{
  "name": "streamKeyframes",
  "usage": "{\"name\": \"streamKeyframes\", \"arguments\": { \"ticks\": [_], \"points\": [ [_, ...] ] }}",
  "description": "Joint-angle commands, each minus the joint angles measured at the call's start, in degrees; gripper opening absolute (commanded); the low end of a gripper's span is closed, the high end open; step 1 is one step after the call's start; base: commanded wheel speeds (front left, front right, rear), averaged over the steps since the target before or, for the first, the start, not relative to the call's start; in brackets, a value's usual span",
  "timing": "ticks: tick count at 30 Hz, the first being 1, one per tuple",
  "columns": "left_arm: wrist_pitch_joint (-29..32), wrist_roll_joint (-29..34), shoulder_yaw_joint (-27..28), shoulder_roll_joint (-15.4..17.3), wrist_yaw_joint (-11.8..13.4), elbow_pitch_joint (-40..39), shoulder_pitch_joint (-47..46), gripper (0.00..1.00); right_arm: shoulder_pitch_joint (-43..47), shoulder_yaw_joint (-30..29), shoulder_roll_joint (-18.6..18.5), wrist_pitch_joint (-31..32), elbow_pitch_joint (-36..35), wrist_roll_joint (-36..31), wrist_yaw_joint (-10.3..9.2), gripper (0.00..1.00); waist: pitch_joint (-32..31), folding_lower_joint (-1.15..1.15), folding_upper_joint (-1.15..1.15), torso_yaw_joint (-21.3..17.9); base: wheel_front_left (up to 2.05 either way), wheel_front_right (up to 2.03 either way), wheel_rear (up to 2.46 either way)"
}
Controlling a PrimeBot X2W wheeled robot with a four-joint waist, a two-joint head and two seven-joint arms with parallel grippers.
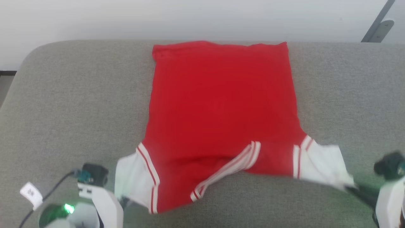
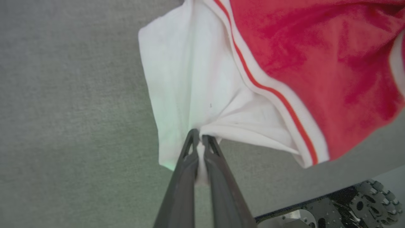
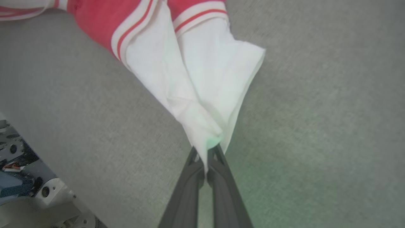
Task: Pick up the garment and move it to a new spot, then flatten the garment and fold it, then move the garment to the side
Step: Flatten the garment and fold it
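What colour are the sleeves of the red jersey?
White sleeves with red-striped trim; best in left wrist view.

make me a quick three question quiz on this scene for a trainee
1. True or false: the left gripper is shut on the jersey.
2. Which part does the right gripper pinch? A) red hem B) white sleeve C) collar
3. Fill in: the jersey lies on a ___ surface.

Key: 1 true; 2 B; 3 grey
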Motion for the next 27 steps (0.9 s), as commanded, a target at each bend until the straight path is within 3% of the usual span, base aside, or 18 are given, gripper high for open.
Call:
{"name": "streamKeyframes", "arguments": {
  "ticks": [1,6,11,12,13,14,20,24,27],
  "points": [
    [1.14,-1.67,0.49,0.52,2.31,-3.12,3.03,0.00,2.14,1.24,-1.30,1.57,-0.90,1.59,-0.03,0.00,0.12,0.00,0.00,-0.13,0.00,0.00,0.00],
    [2.48,-0.96,0.44,2.25,7.07,-8.15,6.83,0.00,4.93,2.74,-2.84,3.39,-1.76,4.14,-0.04,0.00,1.07,0.00,0.00,-0.27,0.00,0.00,0.00],
    [1.60,0.01,0.20,1.70,8.55,-9.59,7.31,0.00,5.38,2.30,-1.74,4.52,0.90,4.92,-0.04,0.00,1.76,0.00,0.00,-0.42,0.00,0.00,0.00],
    [1.16,-0.06,0.14,1.26,8.72,-9.91,7.24,0.00,5.22,1.92,-1.33,4.92,1.84,5.25,-0.07,0.21,1.89,0.00,0.00,-0.41,0.00,0.00,0.00],
    [1.09,-0.04,0.06,1.05,8.89,-10.04,7.10,0.00,4.77,1.46,-0.91,5.07,2.21,5.10,-0.08,0.87,2.00,0.00,0.00,-0.39,0.00,0.00,0.00],
    [0.90,0.11,-0.02,0.93,8.92,-10.08,6.94,0.00,4.26,0.89,-0.50,5.12,2.07,4.92,-0.08,1.00,2.13,0.00,0.00,-0.32,0.00,0.00,0.00],
    [0.53,1.74,-1.32,-0.90,8.59,-11.06,4.46,0.00,0.12,-7.26,-1.04,4.39,0.77,4.92,-0.05,1.00,3.98,0.00,0.00,0.91,0.00,0.00,0.00],
    [0.34,3.10,-2.20,-2.30,8.39,-11.50,2.75,0.00,-4.18,-13.79,0.95,3.49,2.24,2.47,-0.05,1.00,5.86,0.00,0.00,1.89,0.00,0.00,0.00],
    [0.43,3.90,-3.23,-3.73,7.97,-11.33,1.03,0.00,-8.65,-18.38,4.60,4.17,5.59,-0.28,-0.05,1.00,7.49,0.00,0.00,3.07,0.00,0.00,0.00]
  ]
}}
